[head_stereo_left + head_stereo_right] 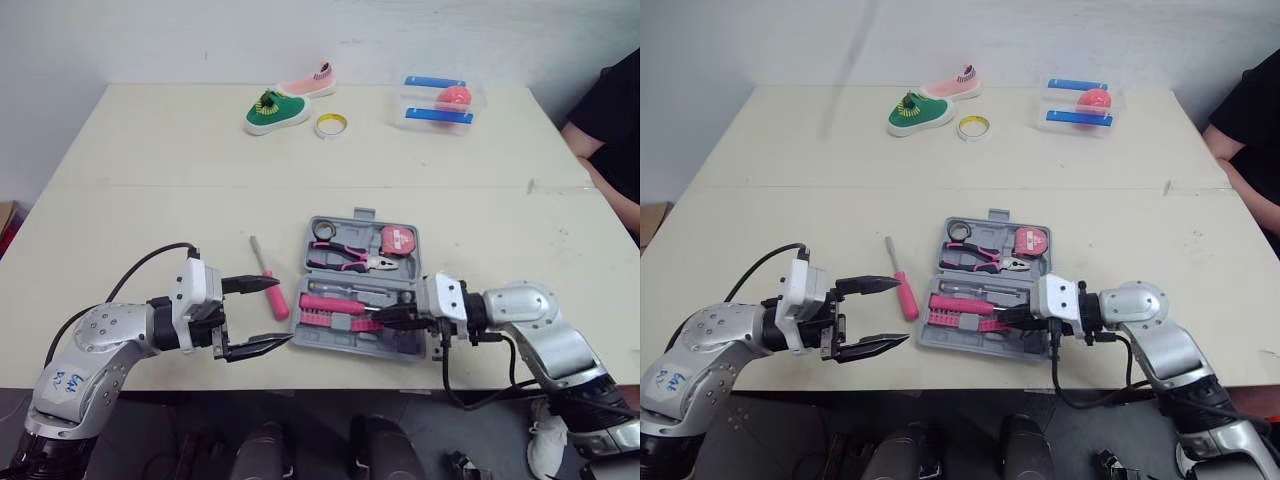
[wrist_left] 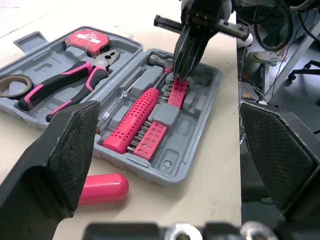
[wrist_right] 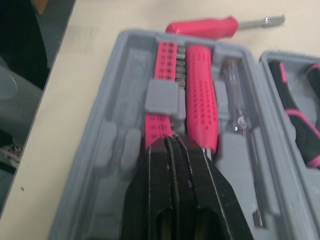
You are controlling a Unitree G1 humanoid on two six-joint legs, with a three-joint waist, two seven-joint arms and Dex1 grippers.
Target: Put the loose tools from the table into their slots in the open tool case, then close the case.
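The open tool case point(image 1: 362, 288) lies flat on the table point(image 1: 150, 200), its long axis running left to right. The lid half is on the far side and the tray half on the near side.

The loose screwdriver point(image 1: 270, 286) lies on the table just left of the case, clear of its slots. Its long axis runs near to far. The pink handle is at the near end, close by the case's near-left corner, and the bare metal shaft points away from the robot, leaning slightly away from the case.

The left hand point(image 1: 262, 314) hangs left of the case, level with the screwdriver handle. Its two fingers are spread wide and grip nothing.

The right hand point(image 1: 392, 318) reaches in from the right side of the case. Its fingers point(image 3: 160, 190) are pressed together with nothing visible between them, their tips over the pink bit holder point(image 3: 162, 90) in the tray half.

Beside the bit holder lie the pink-handled hammer point(image 2: 137, 114) and a clear tester screwdriver point(image 3: 236, 105), both lengthwise along the case. The lid half holds pliers point(image 1: 350, 259), a pink tape measure point(image 1: 398, 240) and a small ring point(image 1: 323, 230).
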